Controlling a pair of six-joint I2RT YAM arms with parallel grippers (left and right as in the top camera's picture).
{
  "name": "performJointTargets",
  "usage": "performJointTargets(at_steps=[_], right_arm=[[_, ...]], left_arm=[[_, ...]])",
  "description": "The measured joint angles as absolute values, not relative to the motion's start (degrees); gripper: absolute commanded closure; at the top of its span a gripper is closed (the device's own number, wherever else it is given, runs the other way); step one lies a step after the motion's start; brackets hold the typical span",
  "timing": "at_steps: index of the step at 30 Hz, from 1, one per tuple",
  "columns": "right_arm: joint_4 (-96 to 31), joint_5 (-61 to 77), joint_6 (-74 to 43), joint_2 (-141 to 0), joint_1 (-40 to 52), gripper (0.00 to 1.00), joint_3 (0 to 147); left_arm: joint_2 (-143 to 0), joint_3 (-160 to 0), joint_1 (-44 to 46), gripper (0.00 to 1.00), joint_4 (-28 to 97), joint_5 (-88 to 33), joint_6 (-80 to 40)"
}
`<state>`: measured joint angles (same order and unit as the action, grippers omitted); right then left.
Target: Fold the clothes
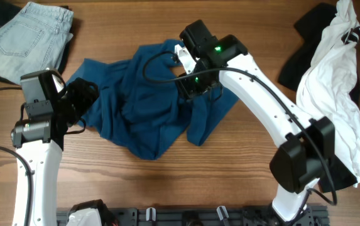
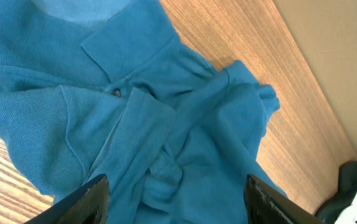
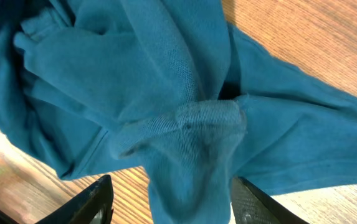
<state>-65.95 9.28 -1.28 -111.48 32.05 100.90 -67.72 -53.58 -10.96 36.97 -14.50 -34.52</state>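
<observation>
The blue shirt (image 1: 148, 107) is lying crumpled in the middle of the wooden table (image 1: 230, 182), bunched into folds rather than spread flat. The left gripper (image 1: 82, 100) is hovering at the shirt's left edge with its jaws standing wide apart. In the left wrist view both fingers (image 2: 94, 196) are showing at the bottom corners, with nothing pinched between them, and the collar (image 2: 128, 37) and a small button (image 2: 116, 92) are facing up beyond them.

The right gripper (image 1: 192, 85) is hanging over the upper right part of the shirt, its jaws also parted. A ribbed sleeve cuff (image 3: 209, 121) and a fold of cloth are lying in the gap between its fingers, but bare wood is showing beside the cloth, so it is gripping nothing.

Pale jeans (image 1: 26, 37) are sitting at the far left corner, well apart from a white garment (image 1: 337, 94) draped over black cloth (image 1: 308, 44) at the right edge.
</observation>
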Motion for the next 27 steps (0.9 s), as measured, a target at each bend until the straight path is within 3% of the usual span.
performJointTargets(at_steps=[3,6,27], right_arm=[[-65.12,9.67,-1.45,-111.92,32.05,0.77,100.90],[-64.60,10.09,-1.17,-111.92,32.05,0.95,100.90],[-65.41,7.46,-0.78,-111.90,32.05,0.95,100.90]], left_arm=[[-67.72,-53.60,-10.96,0.31,36.95,-14.50,-34.54],[-67.72,-53.58,-10.96,0.31,36.95,-14.50,-34.54],[-67.72,-53.60,-10.96,0.31,36.99,-14.50,-34.54]])
